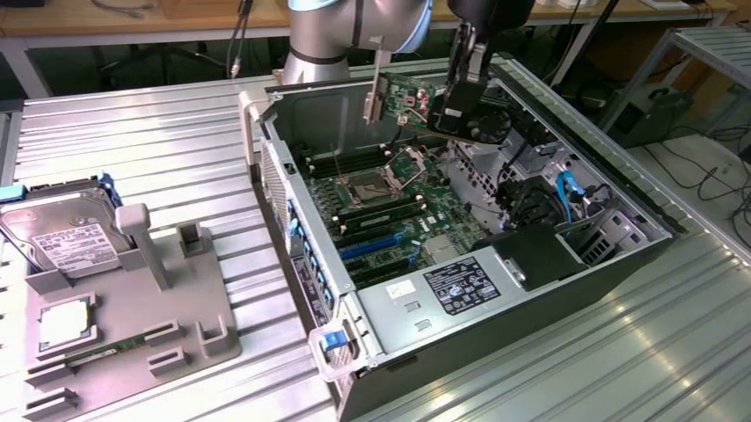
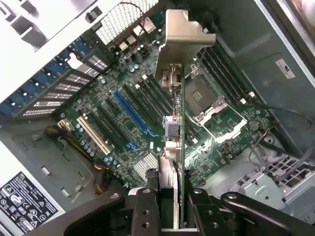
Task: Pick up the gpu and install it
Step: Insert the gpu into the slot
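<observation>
My gripper (image 1: 455, 107) is shut on the gpu (image 1: 413, 95), a thin card with a narrow silver bracket (image 1: 375, 86) at one end. It hangs in the air above the back part of the open computer case (image 1: 308, 264), bracket pointing toward the case's rear wall. In the wrist view the gpu (image 2: 175, 142) is seen edge-on between my gripper's (image 2: 172, 199) two black fingers (image 2: 145, 209), with the bracket (image 2: 183, 42) at its far end. Below it lies the motherboard (image 2: 123, 83) with its blue slot (image 2: 134, 112) and several black slots; the card is well clear of them.
The CPU socket (image 1: 373, 186) sits mid-board, with drive bays and blue cables (image 1: 568, 195) at the exterior view's right. At the exterior view's left, a grey fixture (image 1: 141, 325) holds a silver hard drive (image 1: 65, 230), a processor (image 1: 65, 321) and a green memory stick (image 1: 105, 349).
</observation>
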{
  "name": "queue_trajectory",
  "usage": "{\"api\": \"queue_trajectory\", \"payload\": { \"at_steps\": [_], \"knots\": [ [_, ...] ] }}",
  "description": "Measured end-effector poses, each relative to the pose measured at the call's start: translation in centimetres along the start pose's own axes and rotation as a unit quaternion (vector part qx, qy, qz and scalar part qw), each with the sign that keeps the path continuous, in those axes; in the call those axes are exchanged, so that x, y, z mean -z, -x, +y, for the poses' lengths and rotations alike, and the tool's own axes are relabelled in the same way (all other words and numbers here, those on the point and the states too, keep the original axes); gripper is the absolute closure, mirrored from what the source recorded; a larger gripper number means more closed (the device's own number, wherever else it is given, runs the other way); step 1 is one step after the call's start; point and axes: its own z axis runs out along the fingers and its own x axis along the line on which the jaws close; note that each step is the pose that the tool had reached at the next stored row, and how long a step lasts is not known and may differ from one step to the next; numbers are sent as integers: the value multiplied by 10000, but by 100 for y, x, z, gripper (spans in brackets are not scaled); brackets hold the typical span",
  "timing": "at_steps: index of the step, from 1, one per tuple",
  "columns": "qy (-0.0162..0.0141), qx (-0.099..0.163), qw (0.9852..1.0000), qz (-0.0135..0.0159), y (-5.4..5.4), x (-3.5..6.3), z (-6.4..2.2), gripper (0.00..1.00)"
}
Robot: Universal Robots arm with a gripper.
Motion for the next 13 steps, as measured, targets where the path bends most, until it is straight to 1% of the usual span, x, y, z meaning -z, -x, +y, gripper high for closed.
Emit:
{"api": "queue_trajectory", "payload": {
  "at_steps": [1,3,7,11,13],
  "knots": [
    [7,316,9995,-5,-1,-1,1,72],
    [11,472,9989,-7,-1,-2,1,72],
    [18,787,9969,-11,-2,-3,2,72],
    [25,1104,9939,-16,-2,-4,3,72],
    [30,1326,9912,-19,-2,-6,3,72]
  ]
}}
